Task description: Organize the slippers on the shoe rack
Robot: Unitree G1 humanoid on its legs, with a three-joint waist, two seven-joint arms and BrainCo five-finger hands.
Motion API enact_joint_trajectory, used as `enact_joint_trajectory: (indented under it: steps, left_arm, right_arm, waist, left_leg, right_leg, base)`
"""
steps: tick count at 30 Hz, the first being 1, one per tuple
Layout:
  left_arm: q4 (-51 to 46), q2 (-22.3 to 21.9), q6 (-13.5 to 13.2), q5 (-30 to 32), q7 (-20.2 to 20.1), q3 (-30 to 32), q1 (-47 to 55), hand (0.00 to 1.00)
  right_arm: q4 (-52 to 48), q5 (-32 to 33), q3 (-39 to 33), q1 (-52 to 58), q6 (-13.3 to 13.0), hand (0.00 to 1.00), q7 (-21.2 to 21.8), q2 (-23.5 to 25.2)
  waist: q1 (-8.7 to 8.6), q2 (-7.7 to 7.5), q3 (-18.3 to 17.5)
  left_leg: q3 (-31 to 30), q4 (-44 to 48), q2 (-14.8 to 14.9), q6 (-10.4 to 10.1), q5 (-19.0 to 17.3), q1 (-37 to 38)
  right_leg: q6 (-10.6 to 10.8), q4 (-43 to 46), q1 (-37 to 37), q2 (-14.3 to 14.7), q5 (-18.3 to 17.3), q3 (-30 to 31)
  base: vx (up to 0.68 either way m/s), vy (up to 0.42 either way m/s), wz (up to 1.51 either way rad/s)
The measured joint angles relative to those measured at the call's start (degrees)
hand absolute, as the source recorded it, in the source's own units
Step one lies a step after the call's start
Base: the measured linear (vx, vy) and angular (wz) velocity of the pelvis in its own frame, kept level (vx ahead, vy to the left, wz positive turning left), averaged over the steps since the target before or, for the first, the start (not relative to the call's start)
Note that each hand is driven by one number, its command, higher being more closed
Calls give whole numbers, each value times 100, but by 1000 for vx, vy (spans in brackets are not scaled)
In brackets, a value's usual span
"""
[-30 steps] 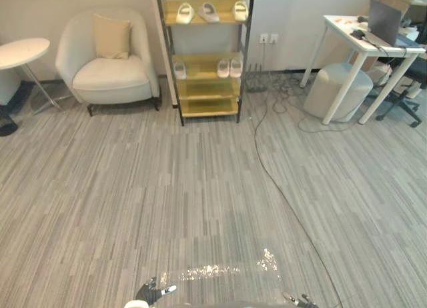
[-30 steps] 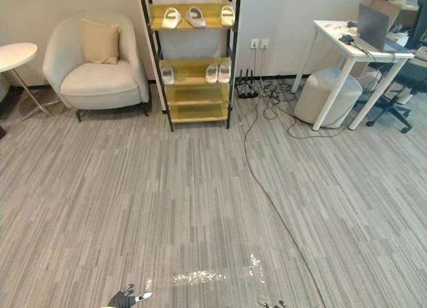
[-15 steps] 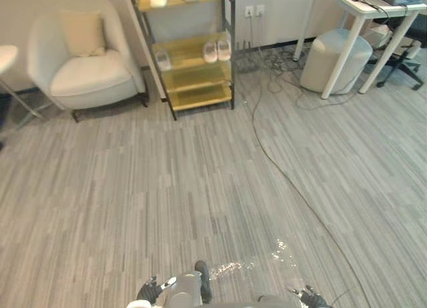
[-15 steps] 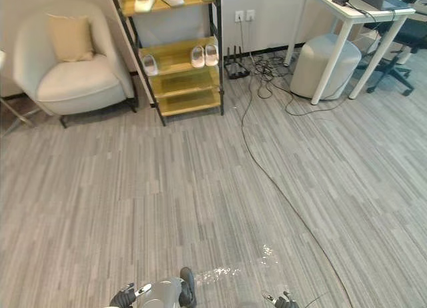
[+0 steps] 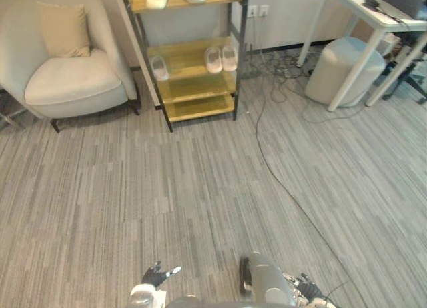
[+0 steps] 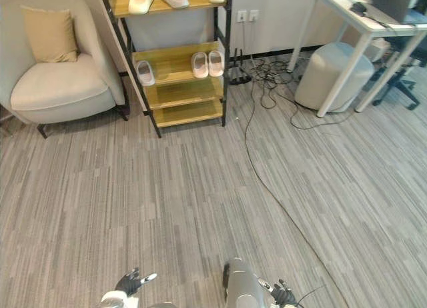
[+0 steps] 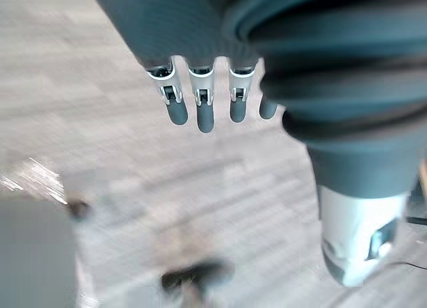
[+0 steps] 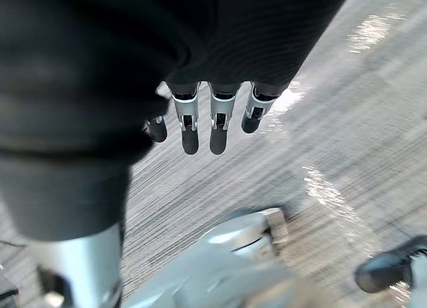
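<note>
Against the far wall in the head views, from the left, stand a cream armchair, the shoe rack, a round white stool and a white desk. Six slippers sit on the rack. Three are on the top shelf. On the middle shelf one lies at the left end and two lie side by side at the right.

The left hand and right hand hang at the near edge, well apart from the rack across the grey floor. The wrist views bring each hand close: left fingers and right fingers are straight and relaxed, holding nothing.
</note>
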Motion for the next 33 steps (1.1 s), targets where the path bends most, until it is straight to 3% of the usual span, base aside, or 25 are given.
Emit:
enact_joint_trajectory:
  steps: [1,2,4,6,7,9,11,12,14,15,16,17,19,20,21,22,23,24,26,28,29,30,31,32,33]
  left_arm:
    - [-2,-71,-12,9,-14,31,-23,0]
    - [-13,-192,-6,7,-12,330,-72,0]
    - [-127,-320,2,3,-10,725,-48,0]
    - [-358,-321,-20,5,-13,872,28,0]
    - [-369,-326,-21,3,-13,871,28,0]
    - [-444,-317,-45,-1,-11,853,24,0]
    - [-459,-288,-43,-2,-9,825,15,0]
    - [-457,-275,-51,-1,-5,791,11,0]
    - [-426,-244,-49,-1,0,647,36,0]
    - [-321,-214,-53,-32,-5,618,62,0]
    - [-303,-172,-53,-64,-5,618,57,0]
    - [-273,-85,-52,-57,-14,609,55,0]
    - [-154,79,-41,-51,-16,594,19,0]
    - [-55,111,-32,-51,-15,549,-26,0]
    - [36,147,-25,-50,-14,439,-74,0]
    - [184,204,-4,-41,-11,190,-147,0]
    - [194,208,-3,-39,-13,166,-147,0]
    - [238,211,1,-40,-11,92,-146,0]
    - [238,185,4,-44,-12,-42,-157,0]
    - [228,107,11,-51,-10,-91,-197,0]
    - [224,58,21,-49,-8,-127,-208,0]
    - [224,51,21,-49,-8,-124,-205,0]
    - [220,79,17,-49,-8,-116,-197,0]
    - [227,137,18,-50,-7,-92,-179,0]
    - [227,142,18,-50,0,-60,-158,0]
  right_arm:
    - [-44,1,-34,-9,-5,0,2,-4]
    - [-118,4,-83,-11,-16,0,4,-23]
    - [-257,3,-36,55,14,0,-29,-46]
    - [-458,6,-17,112,3,0,-64,-1]
    - [-501,12,-19,115,5,0,-79,17]
    - [-490,24,-24,20,-7,0,-79,15]
    - [-444,25,-49,-53,-5,0,-81,23]
    - [-393,26,-59,-72,-10,0,-84,20]
    - [-295,29,-57,-57,-26,0,-81,-41]
    - [-229,25,-15,-55,-15,0,-88,-79]
    - [-229,24,-12,-61,-16,0,-87,-57]
    - [-199,11,-7,-34,-15,0,-86,29]
    - [-38,8,39,-54,-22,0,-73,193]
    - [-43,2,31,-71,-31,0,-67,205]
    - [-37,0,12,-55,-30,0,-67,207]
    - [-8,-28,-19,-8,-21,0,-58,208]
    - [-9,-36,-18,-1,-21,0,-56,206]
    - [-10,-113,-10,6,-22,0,-48,186]
    - [-24,-216,48,-24,-26,0,-32,88]
    - [-47,-215,44,-93,-28,0,-32,17]
    - [-51,-212,41,-132,-27,0,-35,-47]
    - [-51,-213,43,-130,-24,0,-34,-50]
    - [-49,-215,45,-121,-19,0,-33,-11]
    - [-17,-216,64,-46,-1,0,-33,34]
    - [-15,-213,79,-21,5,0,-37,42]
  waist:
    - [-20,81,-28]
    - [-38,171,39]
    - [6,219,78]
    - [40,132,142]
    - [42,118,138]
    - [101,113,132]
    - [187,95,134]
    - [255,89,134]
    - [305,150,107]
    - [366,184,69]
    - [372,168,9]
    - [379,-23,-97]
    - [394,-369,-292]
    - [397,-402,-289]
    - [379,-424,-272]
    - [358,-428,-221]
    - [350,-422,-217]
    - [312,-408,-216]
    - [272,-315,-210]
    - [255,-147,-129]
    - [224,-20,-55]
    - [213,-11,-48]
    - [213,-85,-64]
    - [199,-195,-38]
    - [186,-240,-64]
  left_leg:
    - [-50,484,93,-96,54,-200]
    - [-18,1700,339,-272,302,-641]
    - [186,3417,782,-181,1038,-1210]
    - [751,4659,1353,-55,804,-1688]
    - [841,4686,1401,-6,692,-1842]
    - [1057,3956,1283,60,412,-2402]
    - [993,2674,909,29,440,-2605]
    - [704,1284,512,-61,745,-2637]
    - [402,143,276,-171,1271,-2614]
    - [253,35,316,-55,1704,-2615]
    - [252,151,280,107,1880,-2622]
    - [324,412,169,356,1759,-2711]
    - [617,608,-26,420,1293,-2657]
    - [715,597,-80,482,1210,-2467]
    - [723,572,-163,544,1104,-2250]
    - [692,345,-334,593,909,-1613]
    - [692,311,-342,591,896,-1552]
    - [671,114,-384,586,864,-1223]
    - [625,-271,-303,568,862,-819]
    - [552,-390,-97,479,809,-641]
    - [501,-412,84,405,766,-553]
    - [500,-420,133,315,737,-512]
    - [490,-423,138,151,658,-458]
    - [426,-439,113,-51,522,-271]
    - [370,-461,143,-112,477,-165]
  right_leg:
    - [-73,103,42,24,-229,-118]
    - [-154,21,388,71,-438,-285]
    - [-252,-297,1034,177,-636,-376]
    - [-383,-604,1902,274,-977,-389]
    - [-376,-697,2099,270,-1032,-375]
    - [-321,-1032,2535,218,-1118,-224]
    - [-228,-1196,2762,97,-1175,-100]
    - [-104,-1324,2970,-35,-1274,15]
    - [53,-1457,3162,-41,-1395,161]
    - [178,-1410,3257,22,-1587,344]
    - [219,-1382,3307,-12,-1676,397]
    - [293,-1277,3300,-133,-1830,504]
    - [393,-361,2919,-410,-1998,766]
    - [565,614,2538,-457,-1916,891]
    - [902,1459,2246,-507,-1811,906]
    - [903,2619,1949,-683,-1930,536]
    - [853,2680,1926,-714,-1957,456]
    - [638,2743,1811,-829,-2089,35]
    - [371,2006,1407,-810,-2235,-668]
    - [302,1037,1039,-554,-2101,-697]
    - [314,196,860,-370,-1653,-617]
    - [328,-394,833,-316,-1260,-556]
    - [324,-1110,793,-313,-691,-444]
    - [326,-1292,832,-365,112,-338]
    - [161,-1211,870,-369,470,-317]
  base:
    - [536,-218,40]
    - [624,-224,47]
    - [553,-164,22]
    - [479,-118,7]
    - [383,-68,5]
    - [308,22,-22]
    - [345,116,-44]
    - [345,162,-40]
    - [426,227,-47]
    - [437,230,-56]
    - [495,228,-48]
    - [417,163,-30]
    - [490,183,-51]
    - [463,212,-46]
    - [659,292,-9]
    - [473,192,11]
    - [573,176,20]
    - [352,63,12]
    - [463,34,17]
    - [415,-61,23]
    - [390,-86,27]
    - [378,-117,31]
    - [385,-194,33]
    - [403,-239,32]
    - [434,-299,27]
